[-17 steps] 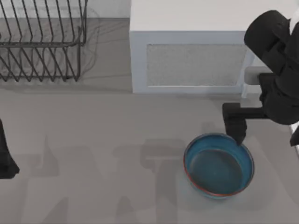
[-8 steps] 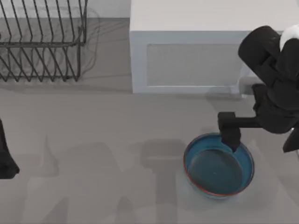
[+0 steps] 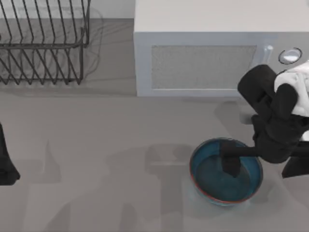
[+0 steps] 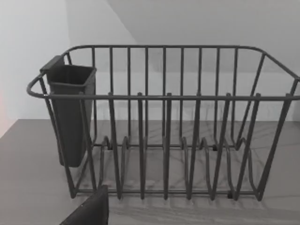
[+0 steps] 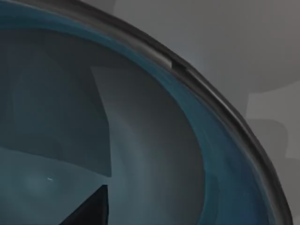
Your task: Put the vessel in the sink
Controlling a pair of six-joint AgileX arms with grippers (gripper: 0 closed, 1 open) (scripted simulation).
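Grey, matt surface (image 3: 96, 145) carries three items: a dark wire dish rack (image 3: 43, 43) at the far left, a white box-shaped microwave (image 3: 198, 53) at the far centre, and the round, shallow, glossy teal-blue bowl with a thin reddish-brown rim (image 3: 212, 186) near the right front.

Right tool (image 3: 230, 162) hangs directly over the bowl — its dark fingers stand apart across the right-hand rim, one over the inside and the other outside. The right wrist view looks down that inner wall (image 5: 154, 154) at close range, with the rim (image 5: 220, 105) passing just beyond. This tool is spread open.

Left tool (image 3: 6, 164) is parked at the left edge, well apart from the bowl, facing the rack (image 4: 164, 131); its spread cannot be told.

Judgement: the right arm is the nearer — the rim lies between its fingers, so the grasp turns on straddling that rim.
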